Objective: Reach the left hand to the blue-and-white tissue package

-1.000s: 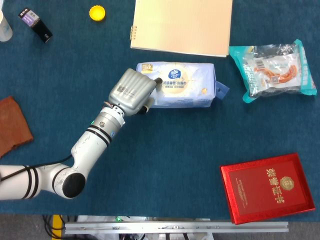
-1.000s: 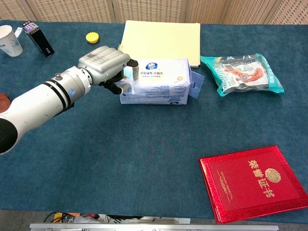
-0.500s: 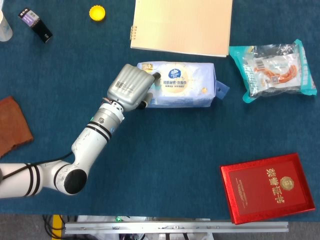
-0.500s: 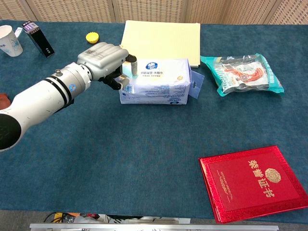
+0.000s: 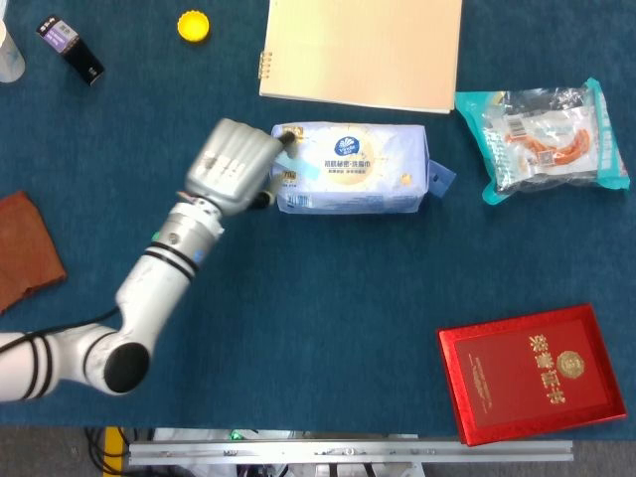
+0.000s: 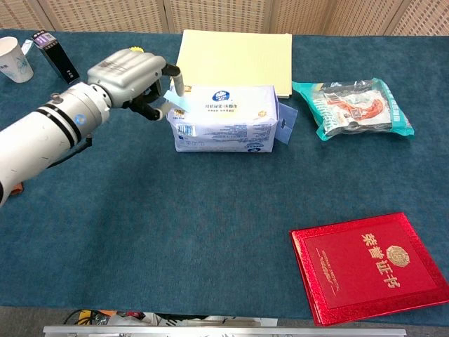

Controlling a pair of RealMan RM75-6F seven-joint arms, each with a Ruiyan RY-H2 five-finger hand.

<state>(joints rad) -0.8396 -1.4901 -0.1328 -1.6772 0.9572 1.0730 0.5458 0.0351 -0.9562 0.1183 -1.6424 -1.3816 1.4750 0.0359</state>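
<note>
The left robot hand (image 6: 133, 74) hovered at the tissue package's (image 6: 226, 119) end, fingers apart, by its raised wrapper flap; only the chest view showed wooden panelling (image 6: 231, 14) behind the blue desk (image 6: 175, 232).

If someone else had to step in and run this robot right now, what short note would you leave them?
Left hand: at the left end of the blue-and-white tissue package, fingers partly curled and apart, holding nothing; whether a fingertip touches the wrapper flap there cannot be told.
Right hand: not in view.
The package lies flat on the blue table, just in front of the tan notebook, with the snack bag to its right.
Done: the reach to the package.
Left: probably only drawing the hand back from the package.
</note>
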